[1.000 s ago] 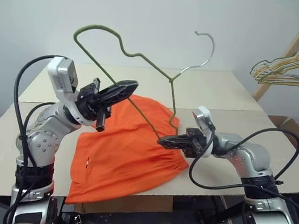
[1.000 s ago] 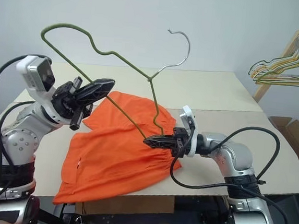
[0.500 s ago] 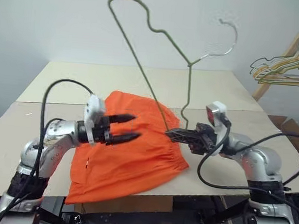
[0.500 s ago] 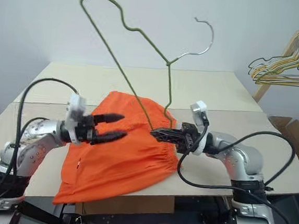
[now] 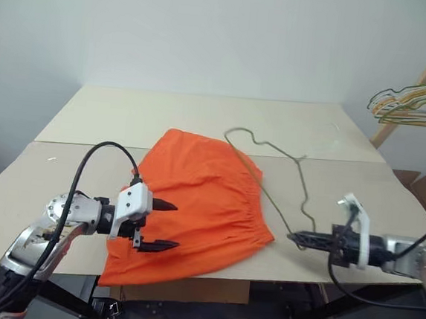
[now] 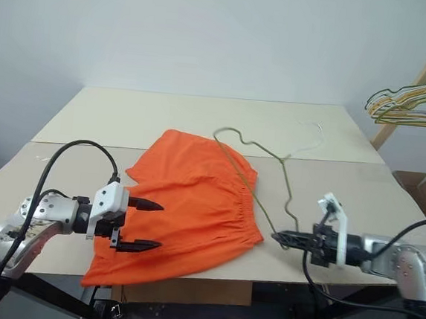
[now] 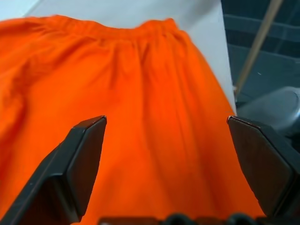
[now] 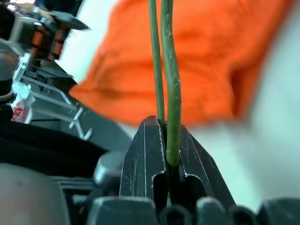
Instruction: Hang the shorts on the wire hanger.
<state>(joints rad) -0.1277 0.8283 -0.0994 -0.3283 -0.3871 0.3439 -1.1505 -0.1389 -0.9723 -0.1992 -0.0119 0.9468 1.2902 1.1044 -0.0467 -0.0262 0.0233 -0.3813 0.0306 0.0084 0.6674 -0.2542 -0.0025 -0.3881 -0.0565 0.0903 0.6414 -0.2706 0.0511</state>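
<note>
The bright orange shorts (image 5: pixel 195 195) lie flat near the table's front edge, waistband toward the right. The thin olive wire hanger (image 5: pixel 301 159) lies low over the table, with one side crossing the shorts' waistband end and its pale hook toward the back right. My right gripper (image 5: pixel 294 237) is shut on the hanger's wires at its near corner, right of the shorts; the wrist view shows two wire strands pinched between the fingers (image 8: pixel 145 154). My left gripper (image 5: pixel 176 225) hovers open over the shorts' near left part, and orange fabric spreads between its fingers (image 7: pixel 84 154).
A bunch of yellow-green wire hangers (image 5: pixel 415 106) hangs on a wooden rack at the far right. A cardboard box (image 5: pixel 423 189) sits beyond the table's right edge. The table's front edge (image 5: pixel 278 273) runs just below both grippers. Bare tabletop lies behind the shorts.
My left gripper opened, let go of the hanger and sank to hover over the shorts. My right gripper moved right and down, swinging the hanger from upright to lying low over the table.
</note>
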